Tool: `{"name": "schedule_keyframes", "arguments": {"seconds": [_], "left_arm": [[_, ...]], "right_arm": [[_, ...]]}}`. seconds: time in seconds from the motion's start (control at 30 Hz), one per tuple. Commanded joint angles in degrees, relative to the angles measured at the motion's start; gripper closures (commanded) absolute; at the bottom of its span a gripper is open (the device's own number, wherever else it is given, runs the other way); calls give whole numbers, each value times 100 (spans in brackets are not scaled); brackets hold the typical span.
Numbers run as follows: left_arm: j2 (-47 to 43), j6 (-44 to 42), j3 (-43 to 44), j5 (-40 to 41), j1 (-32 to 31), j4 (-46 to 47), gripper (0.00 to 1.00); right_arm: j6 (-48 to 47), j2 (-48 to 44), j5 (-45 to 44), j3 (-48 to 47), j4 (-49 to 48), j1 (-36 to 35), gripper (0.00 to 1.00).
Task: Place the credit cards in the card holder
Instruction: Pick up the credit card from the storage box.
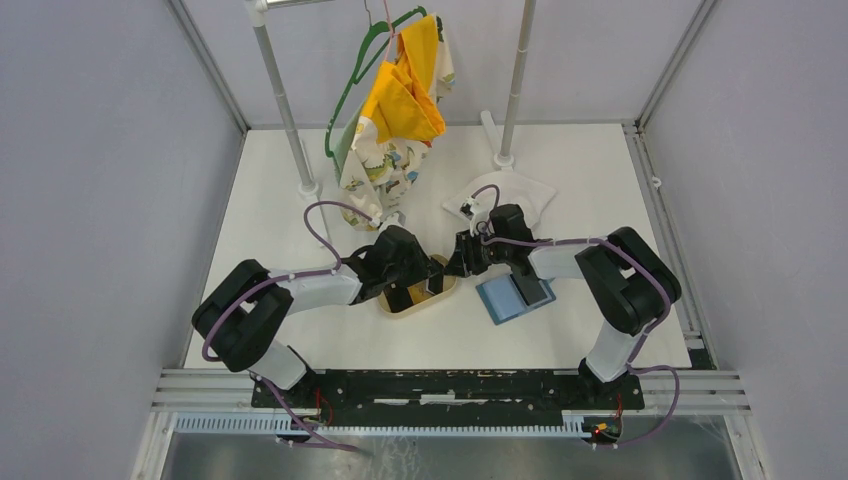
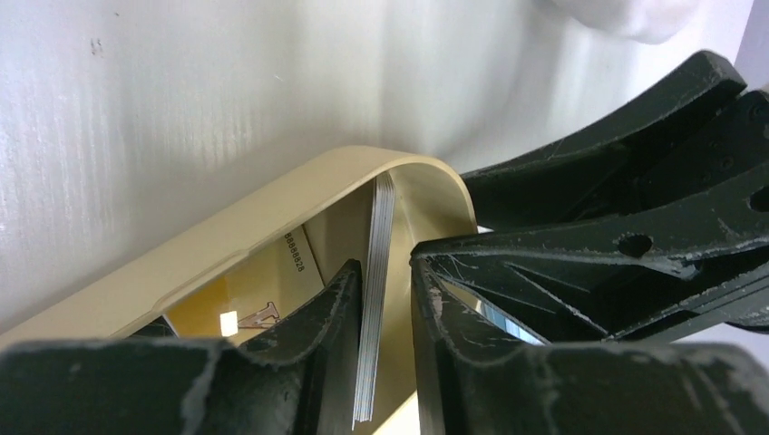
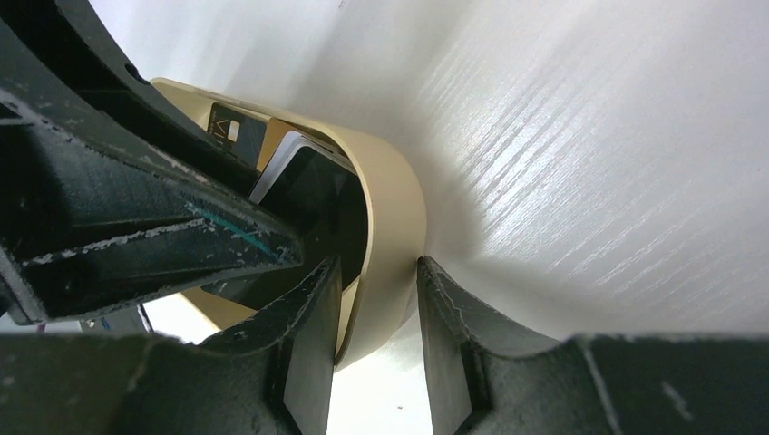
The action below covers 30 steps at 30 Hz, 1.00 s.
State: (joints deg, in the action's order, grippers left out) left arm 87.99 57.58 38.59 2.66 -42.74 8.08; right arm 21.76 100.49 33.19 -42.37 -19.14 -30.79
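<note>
While your left gripper (image 2: pixel 385 272) stands narrowly parted around an upright credit card (image 2: pixel 381 227), your right gripper (image 3: pixel 376 267) straddles the tan tray (image 3: pixel 394 217) wall, grip unclear.

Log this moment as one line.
left gripper: jaws around credit card in tray | right gripper: jaws astride tray rim | card holder: beside tray

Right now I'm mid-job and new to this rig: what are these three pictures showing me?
Two robot arms sit bolted at the table's near edge. The overhead picture looks down on both; the other two come from wrist cameras. On the table: a tan tray, a blue card holder beside it, a white cloth. The left tool has a credit card standing on edge between its fingers; whether clamped, I cannot tell. A second card lies flat in the tray. The right tool straddles the tray's wall.
</note>
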Motion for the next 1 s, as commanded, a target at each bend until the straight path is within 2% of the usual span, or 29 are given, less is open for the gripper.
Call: {"name": "schedule_keyframes", "arguments": {"seconds": [0.0, 0.2, 0.53, 0.97], "left_arm": [[11, -50, -129, -429, 75, 510, 66], [167, 79, -229, -756, 160, 823, 59], [514, 69, -37, -918, 174, 853, 61], [6, 81, -254, -1241, 387, 827, 65]], "right_arm": [[-252, 142, -146, -278, 153, -66, 58], [-308, 139, -138, -316, 204, -82, 58], [-389, 120, -141, -359, 287, -82, 58], [-470, 114, -151, -395, 366, -85, 58]]}}
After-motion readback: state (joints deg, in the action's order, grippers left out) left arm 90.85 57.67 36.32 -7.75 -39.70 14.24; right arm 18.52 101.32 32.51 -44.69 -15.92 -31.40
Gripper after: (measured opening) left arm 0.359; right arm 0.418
